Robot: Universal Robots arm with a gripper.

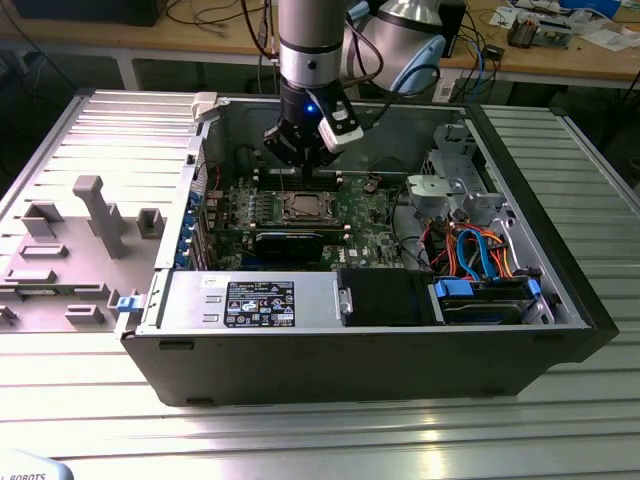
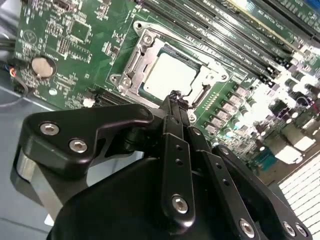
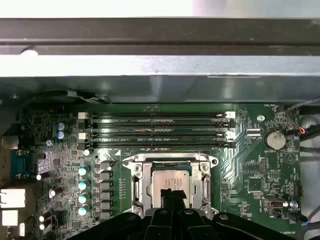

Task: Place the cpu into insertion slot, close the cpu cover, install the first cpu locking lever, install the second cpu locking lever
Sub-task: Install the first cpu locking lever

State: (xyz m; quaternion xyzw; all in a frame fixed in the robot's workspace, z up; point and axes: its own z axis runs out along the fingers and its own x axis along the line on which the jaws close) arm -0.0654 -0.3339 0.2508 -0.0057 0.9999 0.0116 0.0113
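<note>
The cpu point(image 2: 170, 75) lies flat in its socket on the green motherboard, its silver-grey top showing through the cut-out of the cpu cover point(image 2: 138, 59). The cover lies down flat around the chip. In the first wrist view the cpu point(image 3: 169, 181) and the cover frame point(image 3: 140, 186) sit just beyond my fingertips. My gripper point(image 2: 175, 97) hangs a little above the near edge of the socket, fingers pressed together with nothing between them. In the exterior view the gripper point(image 1: 300, 170) is over the cpu point(image 1: 303, 208) inside the open computer case. Whether the locking levers are latched I cannot tell.
Memory slots point(image 3: 160, 131) run beside the socket. A round coin battery point(image 3: 275, 139) sits on the board. The case wall point(image 1: 350, 330) encloses the board, with a power supply point(image 1: 260, 300), drive cage point(image 1: 450, 185) and coloured cables point(image 1: 480, 255). A grey fixture plate point(image 1: 70, 240) lies outside.
</note>
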